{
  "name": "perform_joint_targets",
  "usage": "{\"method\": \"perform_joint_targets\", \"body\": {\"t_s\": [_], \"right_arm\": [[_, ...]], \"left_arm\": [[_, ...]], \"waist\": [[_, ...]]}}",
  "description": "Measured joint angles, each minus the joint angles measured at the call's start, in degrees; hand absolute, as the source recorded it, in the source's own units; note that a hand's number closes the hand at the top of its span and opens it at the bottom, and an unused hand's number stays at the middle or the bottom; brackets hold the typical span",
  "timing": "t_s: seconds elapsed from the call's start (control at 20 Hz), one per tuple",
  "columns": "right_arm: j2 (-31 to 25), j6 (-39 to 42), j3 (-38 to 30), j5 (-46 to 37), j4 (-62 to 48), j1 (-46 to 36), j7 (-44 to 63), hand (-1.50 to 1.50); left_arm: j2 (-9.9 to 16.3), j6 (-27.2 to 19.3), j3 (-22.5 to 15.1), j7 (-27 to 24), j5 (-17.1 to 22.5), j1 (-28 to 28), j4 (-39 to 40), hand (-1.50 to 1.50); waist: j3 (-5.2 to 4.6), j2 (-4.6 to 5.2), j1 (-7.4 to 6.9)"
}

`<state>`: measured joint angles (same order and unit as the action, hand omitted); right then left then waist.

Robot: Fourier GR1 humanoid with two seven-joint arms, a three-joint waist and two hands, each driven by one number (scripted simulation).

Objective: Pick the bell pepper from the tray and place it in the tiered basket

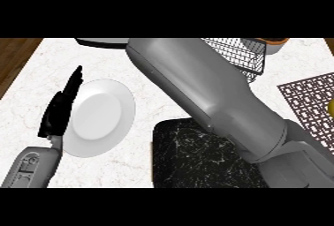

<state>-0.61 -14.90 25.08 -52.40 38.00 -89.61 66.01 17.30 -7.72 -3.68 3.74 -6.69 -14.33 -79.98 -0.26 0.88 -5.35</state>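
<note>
We saw our left hand (62,108) standing open with straight fingers, just left of the plate (101,117). Right of the plate lay the dark tray (195,159). Our right forearm (209,97) crossed above it toward the basket (238,55); its hand was hidden. We could not find the pepper.

Pale marble counter (26,132) under even light, with perhaps a dark wooden floor (13,55) beyond.

Left robot hand (60,110) open, fingers straight, right forearm (209,97) extended
</note>
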Motion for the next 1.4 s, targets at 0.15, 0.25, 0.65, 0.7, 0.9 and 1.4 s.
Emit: {"method": "perform_joint_targets", "body": {"t_s": [0.15, 0.25, 0.65, 0.7, 0.9, 1.4], "right_arm": [[0.07, 0.24, 0.12, -1.23, -5.12, -1.00, -0.91, 1.50], [0.09, 1.12, 0.42, -2.50, -8.87, -1.91, -1.01, 1.50], [-1.03, 3.10, -0.34, -5.90, -19.27, -3.99, -2.97, 1.50], [-1.23, 3.28, -0.79, -5.80, -19.67, -3.89, -3.56, 1.50], [-1.93, 3.70, -2.93, -5.04, -20.79, -3.42, -6.12, 1.50], [-2.12, 0.03, -9.80, -0.49, -19.42, 3.83, -10.62, 1.50]], "left_arm": [[-0.04, -0.47, 0.40, 0.07, -0.17, 0.89, -0.29, 0.00], [0.26, -0.18, 0.74, 0.19, 0.15, 1.55, -0.95, 0.00], [0.89, -0.02, 2.12, 0.37, 0.38, 3.01, -1.99, 0.00], [1.15, 0.18, 2.54, 0.79, 0.60, 2.94, -2.26, 0.00], [0.78, 0.04, 2.83, 0.47, 0.24, 3.72, -2.19, 0.00], [0.09, 0.07, 3.14, 0.88, -0.49, 4.85, -3.85, 0.00]], "waist": [[0.04, -0.11, 0.95], [0.05, -0.17, 1.25], [0.15, -0.37, 2.95], [0.17, -0.43, 3.19], [0.19, -0.49, 3.71], [0.25, -0.54, 4.13]]}}
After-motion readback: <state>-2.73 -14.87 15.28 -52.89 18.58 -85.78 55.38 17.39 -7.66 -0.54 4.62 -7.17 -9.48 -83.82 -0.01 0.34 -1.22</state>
